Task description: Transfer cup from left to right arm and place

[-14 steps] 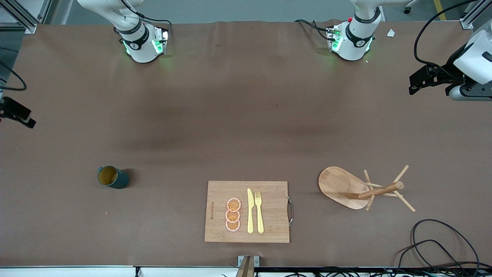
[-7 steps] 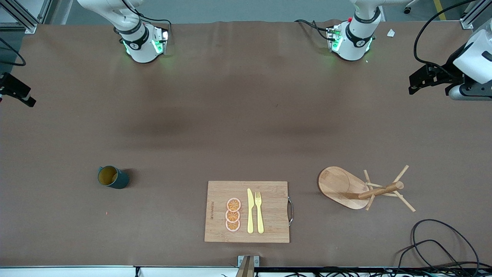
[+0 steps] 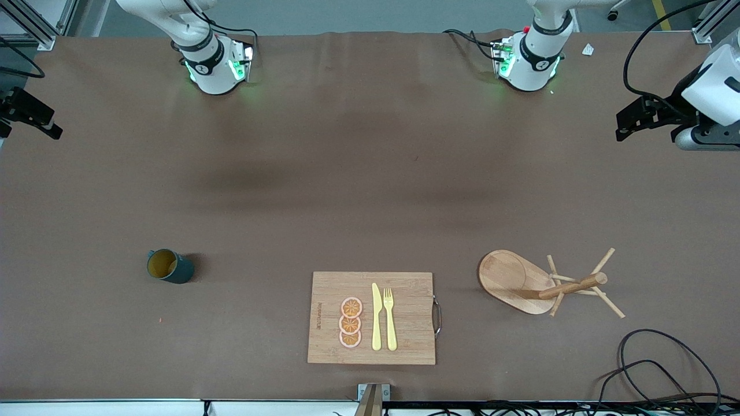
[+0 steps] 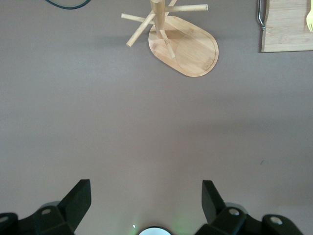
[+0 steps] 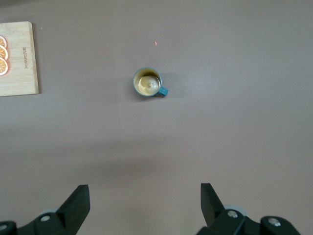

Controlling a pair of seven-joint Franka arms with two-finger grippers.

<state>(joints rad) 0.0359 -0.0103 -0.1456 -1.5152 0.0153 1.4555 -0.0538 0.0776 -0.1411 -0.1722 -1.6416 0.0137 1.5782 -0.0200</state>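
Observation:
The cup [image 3: 169,266], dark teal with a mustard-yellow inside, stands upright on the brown table toward the right arm's end. It also shows in the right wrist view [image 5: 148,82], handle out to one side. My right gripper [image 3: 34,115] is open and empty, high in the air at the table's edge, well away from the cup; its view shows both fingers spread [image 5: 144,191]. My left gripper [image 3: 627,121] is open and empty, high over the left arm's end of the table [image 4: 144,188].
A wooden cutting board [image 3: 404,289] with three orange slices [image 3: 350,322], a yellow knife and a fork lies near the front camera. A wooden mug tree [image 3: 569,284] on an oval base stands toward the left arm's end, also in the left wrist view [image 4: 186,44]. Black cables [image 3: 665,370] lie at that corner.
My right gripper has moved up the front view along the table's edge, away from the cup. The left gripper and the cup have stayed put.

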